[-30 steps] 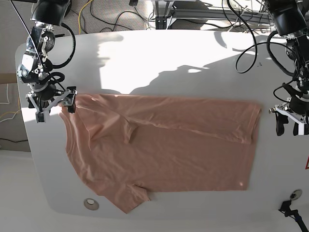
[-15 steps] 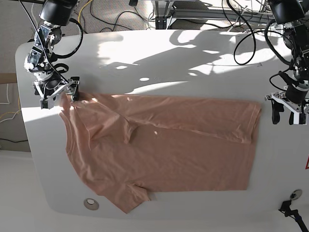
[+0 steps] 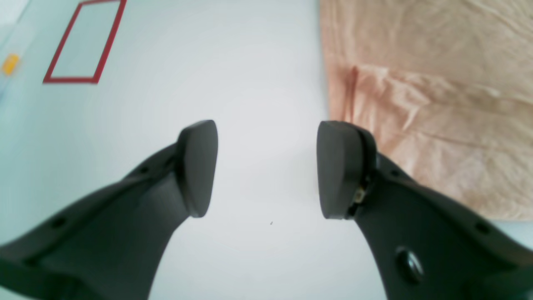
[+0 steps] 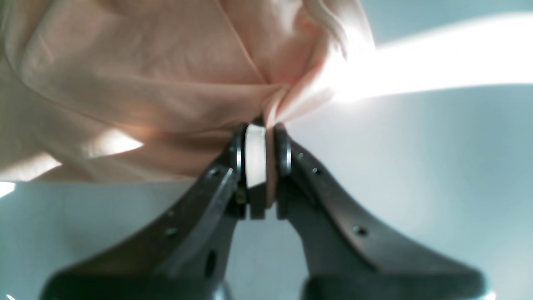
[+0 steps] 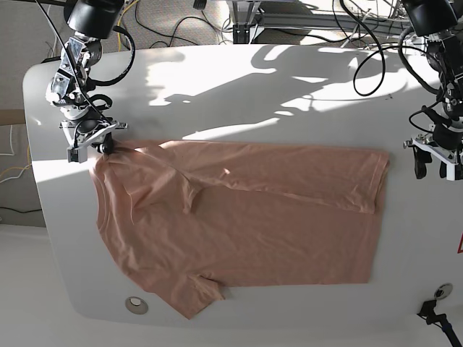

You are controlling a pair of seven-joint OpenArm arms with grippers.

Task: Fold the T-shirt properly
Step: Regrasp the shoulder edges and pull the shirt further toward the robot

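Right jaws pinching the T-shirt's shoulder corner, left jaws spread over bare worktop.

At 9 o'clock in the base view, the right gripper (image 5: 103, 144) has its jaws pressed together on a bunched fold of the salmon-pink T-shirt (image 5: 246, 217), which lies flat across the middle of the white worktop (image 5: 239, 87). At 3 o'clock, the left gripper (image 5: 432, 160) hangs just beside the shirt's hem edge, jaws wide apart, holding nothing and touching no cloth.
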